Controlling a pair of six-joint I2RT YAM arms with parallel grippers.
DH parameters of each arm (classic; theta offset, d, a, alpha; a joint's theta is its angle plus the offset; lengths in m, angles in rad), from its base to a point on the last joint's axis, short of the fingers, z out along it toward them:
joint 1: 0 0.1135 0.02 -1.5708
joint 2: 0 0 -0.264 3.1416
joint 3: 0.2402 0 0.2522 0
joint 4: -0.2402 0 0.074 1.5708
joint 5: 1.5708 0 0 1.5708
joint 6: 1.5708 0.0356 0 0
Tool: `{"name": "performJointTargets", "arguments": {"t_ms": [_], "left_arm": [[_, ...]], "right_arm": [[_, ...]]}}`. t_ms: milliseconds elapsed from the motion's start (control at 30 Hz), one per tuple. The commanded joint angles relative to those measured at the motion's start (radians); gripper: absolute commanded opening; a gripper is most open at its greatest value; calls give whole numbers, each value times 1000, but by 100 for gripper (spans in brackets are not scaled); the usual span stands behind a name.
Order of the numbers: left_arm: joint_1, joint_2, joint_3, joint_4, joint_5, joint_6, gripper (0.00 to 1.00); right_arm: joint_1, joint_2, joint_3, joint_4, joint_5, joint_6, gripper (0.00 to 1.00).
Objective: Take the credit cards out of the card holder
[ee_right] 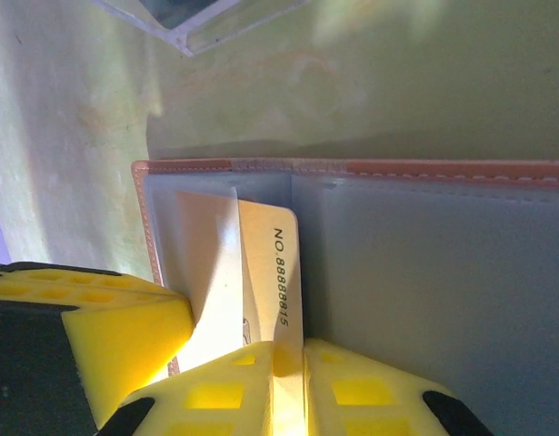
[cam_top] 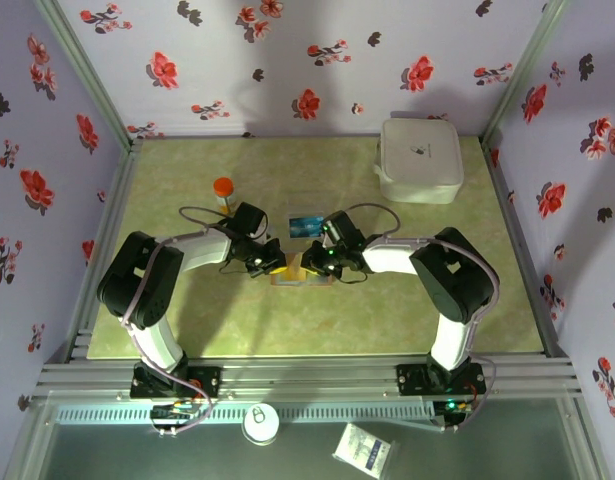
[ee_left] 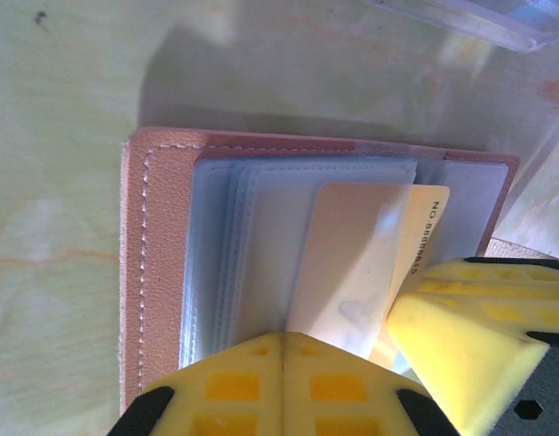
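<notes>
Left of the card holder [cam_top: 287, 272] and farther back: an orange-capped bottle [cam_top: 223, 190]; left gripper [ee_left: 284, 386] at the holder's left side, pads pressed together, anything pinched between them not discernible; holder lying open on the table [cam_top: 237, 330], clear sleeves up; yellowish-tan credit card [ee_right: 272, 272] partly out of a sleeve, between the right gripper's part-open fingers; clear tray [cam_top: 305, 222] just behind the holder; white box [cam_top: 420, 158] well right of it.

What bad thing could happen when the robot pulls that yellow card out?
The yellow card is between the right gripper's part-open fingers but sits partly inside its clear sleeve, so the card holder might drag or lift along with it. The left gripper is right beside the right one, so the two could bump.
</notes>
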Motion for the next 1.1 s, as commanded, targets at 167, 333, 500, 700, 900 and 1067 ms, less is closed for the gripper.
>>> {"name": "performJointTargets", "arguments": {"t_ms": [167, 333, 500, 700, 900, 1067], "left_arm": [[-6, 14, -12, -7, -9, -4, 0], [-6, 15, -18, 4, -4, -14, 0], [-5, 11, -21, 8, -3, -16, 0], [-5, 5, -27, 9, -5, -17, 0], [-5, -2, -31, 9, -6, -16, 0], [-6, -5, -34, 10, -8, -20, 0]], "right_arm": [[-10, -22, -23, 69, -43, 21, 19], [-10, -19, -34, 90, -46, 24, 17], [-12, -19, -44, 97, -45, 30, 14], [-24, -47, -68, 82, -24, 24, 11], [-42, -89, -86, 13, -2, -14, 10], [-53, -134, -89, -59, 17, -60, 8]]}}
